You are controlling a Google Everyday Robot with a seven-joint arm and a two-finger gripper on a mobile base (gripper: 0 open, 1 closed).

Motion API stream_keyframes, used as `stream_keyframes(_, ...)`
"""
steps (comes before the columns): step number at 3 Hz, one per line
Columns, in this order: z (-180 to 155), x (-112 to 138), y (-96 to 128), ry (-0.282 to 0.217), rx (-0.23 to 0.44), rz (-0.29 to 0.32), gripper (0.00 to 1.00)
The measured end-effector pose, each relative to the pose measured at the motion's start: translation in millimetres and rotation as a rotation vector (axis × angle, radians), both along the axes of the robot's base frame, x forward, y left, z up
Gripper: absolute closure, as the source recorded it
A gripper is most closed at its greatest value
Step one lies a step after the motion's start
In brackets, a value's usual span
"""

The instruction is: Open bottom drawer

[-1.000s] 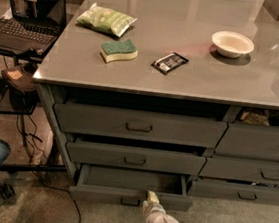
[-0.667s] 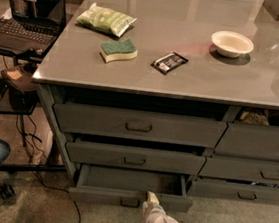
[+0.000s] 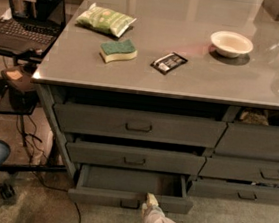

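The bottom drawer (image 3: 99,196) is a wide dark grey drawer with a slim front, the lowest of the left stack of three. It stands pulled out a good way, and its dark inside (image 3: 131,181) shows. Its small loop handle (image 3: 130,203) sits at the front's centre. My gripper (image 3: 149,200), white and at the end of a white arm rising from the bottom edge, is at the drawer front just right of the handle. The two taller drawers (image 3: 138,125) above are slightly ajar.
On the grey countertop (image 3: 193,84) lie a green bag (image 3: 105,19), a green-yellow sponge (image 3: 118,50), a black packet (image 3: 169,62) and a white bowl (image 3: 231,43). A laptop (image 3: 25,10) stands on a side stand at left. A neighbouring drawer stack (image 3: 254,162) is at right.
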State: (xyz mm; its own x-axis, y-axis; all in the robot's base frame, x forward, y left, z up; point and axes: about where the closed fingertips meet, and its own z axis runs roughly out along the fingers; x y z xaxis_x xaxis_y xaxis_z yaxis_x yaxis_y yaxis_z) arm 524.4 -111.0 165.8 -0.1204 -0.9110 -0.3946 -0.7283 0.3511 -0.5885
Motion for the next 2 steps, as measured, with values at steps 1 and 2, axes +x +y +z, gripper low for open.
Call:
stream_keyframes(1, 3.4, -0.5, 0.0, 0.0, 0.0, 0.0, 1.0)
stream_keyframes(2, 4.4, -4.3, -0.6, 0.002, 0.004, -0.008, 1.0)
